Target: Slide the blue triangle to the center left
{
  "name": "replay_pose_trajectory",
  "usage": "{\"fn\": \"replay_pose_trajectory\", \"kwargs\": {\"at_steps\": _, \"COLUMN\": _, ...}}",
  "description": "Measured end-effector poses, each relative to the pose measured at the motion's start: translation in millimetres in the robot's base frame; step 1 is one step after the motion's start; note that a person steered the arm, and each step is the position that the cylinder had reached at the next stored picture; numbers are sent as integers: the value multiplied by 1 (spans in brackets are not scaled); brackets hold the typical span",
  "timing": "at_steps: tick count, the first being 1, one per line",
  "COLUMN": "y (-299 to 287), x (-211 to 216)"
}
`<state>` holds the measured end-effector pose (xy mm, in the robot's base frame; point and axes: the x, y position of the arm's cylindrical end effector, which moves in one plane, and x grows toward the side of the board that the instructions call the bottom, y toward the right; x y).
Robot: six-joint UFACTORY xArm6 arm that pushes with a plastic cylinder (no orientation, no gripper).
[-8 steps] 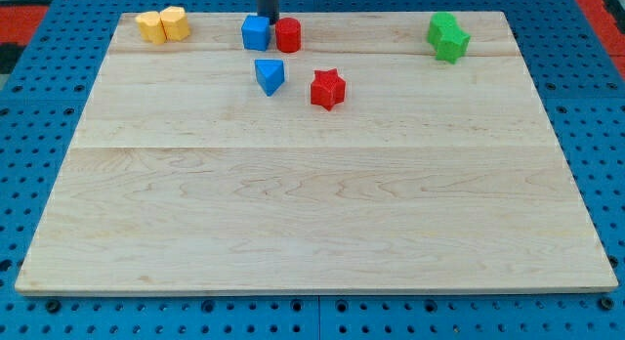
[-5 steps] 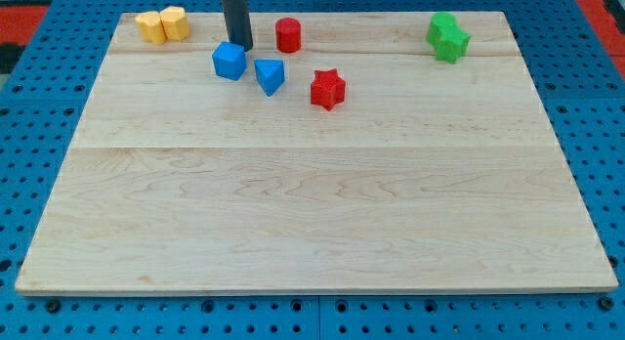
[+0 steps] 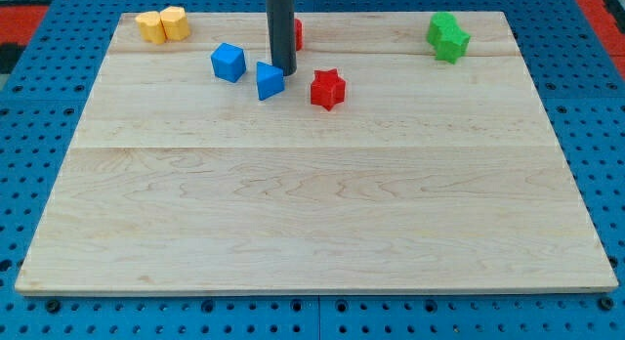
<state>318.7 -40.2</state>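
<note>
The blue triangle (image 3: 269,81) lies on the wooden board (image 3: 312,213) in the upper middle-left. My tip (image 3: 283,70) stands at the triangle's upper right edge, touching or nearly touching it. A blue cube (image 3: 228,62) sits just to the triangle's left. A red star (image 3: 328,89) sits to the triangle's right. A red cylinder (image 3: 296,32) is mostly hidden behind the rod.
Two yellow blocks (image 3: 162,24) sit together at the top left corner. Two green blocks (image 3: 447,35) sit together at the top right. A blue pegboard (image 3: 605,125) surrounds the board.
The rod pushed the blue cube down and left away from the red cylinder, then swung right to the blue triangle's upper right side. The triangle has shifted slightly.
</note>
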Motion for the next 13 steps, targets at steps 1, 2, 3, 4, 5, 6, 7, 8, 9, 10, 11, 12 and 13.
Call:
{"fn": "replay_pose_trajectory", "kwargs": {"at_steps": 1, "y": -12, "x": 27}}
{"fn": "replay_pose_trajectory", "kwargs": {"at_steps": 2, "y": -33, "x": 45}}
{"fn": "replay_pose_trajectory", "kwargs": {"at_steps": 3, "y": -57, "x": 67}}
{"fn": "replay_pose_trajectory", "kwargs": {"at_steps": 4, "y": -66, "x": 87}}
{"fn": "replay_pose_trajectory", "kwargs": {"at_steps": 5, "y": -55, "x": 92}}
{"fn": "replay_pose_trajectory", "kwargs": {"at_steps": 6, "y": -55, "x": 85}}
{"fn": "replay_pose_trajectory", "kwargs": {"at_steps": 7, "y": -70, "x": 84}}
{"fn": "replay_pose_trajectory", "kwargs": {"at_steps": 8, "y": -81, "x": 84}}
{"fn": "replay_pose_trajectory", "kwargs": {"at_steps": 9, "y": -81, "x": 69}}
{"fn": "replay_pose_trajectory", "kwargs": {"at_steps": 10, "y": -95, "x": 58}}
{"fn": "replay_pose_trajectory", "kwargs": {"at_steps": 11, "y": -120, "x": 58}}
{"fn": "replay_pose_trajectory", "kwargs": {"at_steps": 12, "y": -134, "x": 59}}
{"fn": "replay_pose_trajectory", "kwargs": {"at_steps": 13, "y": -147, "x": 59}}
